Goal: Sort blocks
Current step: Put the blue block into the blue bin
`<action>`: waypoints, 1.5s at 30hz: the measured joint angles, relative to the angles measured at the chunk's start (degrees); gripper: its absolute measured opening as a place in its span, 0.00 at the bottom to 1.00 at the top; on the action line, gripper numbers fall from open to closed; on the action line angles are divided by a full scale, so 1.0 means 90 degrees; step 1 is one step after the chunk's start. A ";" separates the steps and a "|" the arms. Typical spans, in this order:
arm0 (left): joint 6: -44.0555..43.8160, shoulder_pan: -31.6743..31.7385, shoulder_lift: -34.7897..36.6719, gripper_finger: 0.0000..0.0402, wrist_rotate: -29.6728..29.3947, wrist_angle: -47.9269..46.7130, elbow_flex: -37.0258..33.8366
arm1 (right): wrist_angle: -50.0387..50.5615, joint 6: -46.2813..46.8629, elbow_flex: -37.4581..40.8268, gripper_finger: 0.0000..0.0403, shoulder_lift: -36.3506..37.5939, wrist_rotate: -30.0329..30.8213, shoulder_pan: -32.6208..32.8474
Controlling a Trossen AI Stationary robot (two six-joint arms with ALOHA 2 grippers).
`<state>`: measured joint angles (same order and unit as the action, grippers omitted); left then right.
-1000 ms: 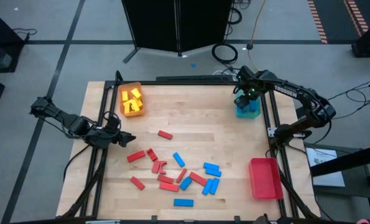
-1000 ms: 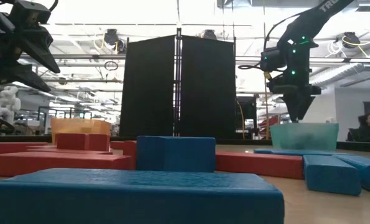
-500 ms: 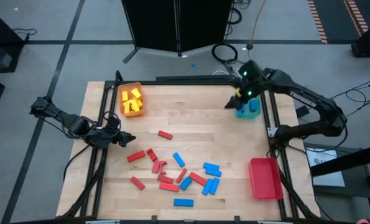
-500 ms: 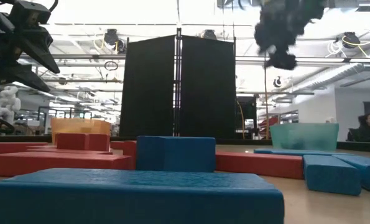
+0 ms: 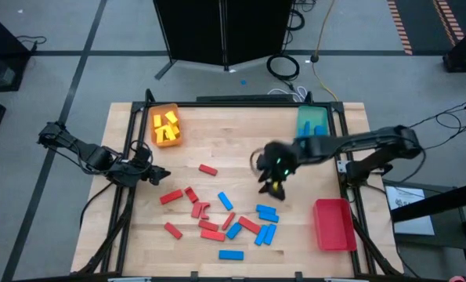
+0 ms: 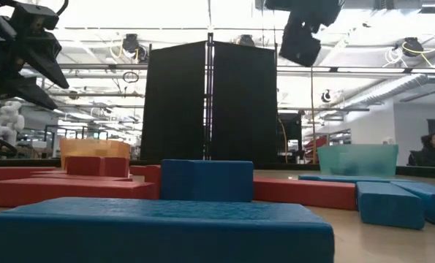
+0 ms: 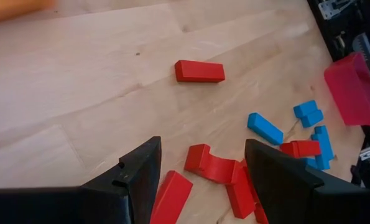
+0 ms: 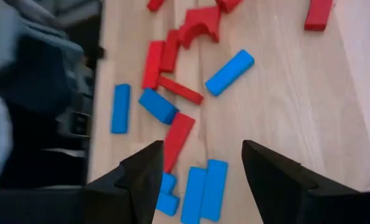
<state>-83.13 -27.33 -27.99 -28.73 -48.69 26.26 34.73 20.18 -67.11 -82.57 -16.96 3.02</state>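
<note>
Wooden desk (image 5: 240,149) under the overhead camera carries three trays at its edges: an orange tray (image 5: 164,127) at the far left with yellow blocks (image 5: 168,124) in it, a teal tray (image 5: 312,121) at the far right, and a red tray (image 5: 332,224) at the near right. What has changed within the last second is the right arm. It stood over the teal tray, then lifted away, and now its right gripper (image 5: 272,186) has swung back toward the middle of the desk and hangs above the far edge of the loose pile. Its fingers are spread with nothing between them, as the right wrist view shows, with bare wood and blocks below.

That reads as a drop-off finished and a return for another piece. Nearest beneath it are the blue blocks (image 5: 265,213) at the right of the pile, so a blue one is the likely next pick, though which one cannot be told.

Red blocks (image 5: 201,210) lie mixed with blue toward the near middle, and one red block (image 5: 208,169) sits alone farther back. The left gripper (image 5: 156,174) waits at the left edge, unchanged, fingers apart and empty. Many pieces remain unsorted, and the red tray looks to hold none yet.
</note>
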 joint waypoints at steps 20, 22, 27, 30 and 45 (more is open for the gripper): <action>0.0287 -0.0002 -0.0001 0.57 0.0165 -0.0039 0.0000 | 0.0534 0.0322 -0.0001 0.74 -0.2713 0.1202 0.1209; 0.0286 -0.0001 0.0000 0.57 0.0165 -0.0037 0.0000 | 0.0543 0.0359 -0.0020 0.74 -0.2797 0.1249 0.1179; 0.0285 0.0000 0.0000 0.57 0.0165 -0.0036 0.0000 | 0.0502 0.0362 -0.0026 0.72 -0.2962 0.1254 0.1179; 0.0284 -0.0001 -0.0002 0.57 0.0165 -0.0034 0.0000 | 0.0597 0.0358 -0.0032 0.70 -0.3030 0.1396 0.1167; 0.0274 -0.0002 0.0000 0.57 0.0169 -0.0025 0.0000 | 0.1246 0.0283 0.0019 0.65 -0.2679 0.2288 0.0544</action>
<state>-80.66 -27.35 -27.99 -27.21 -48.92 26.26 45.94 22.72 -66.94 -106.68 3.63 7.91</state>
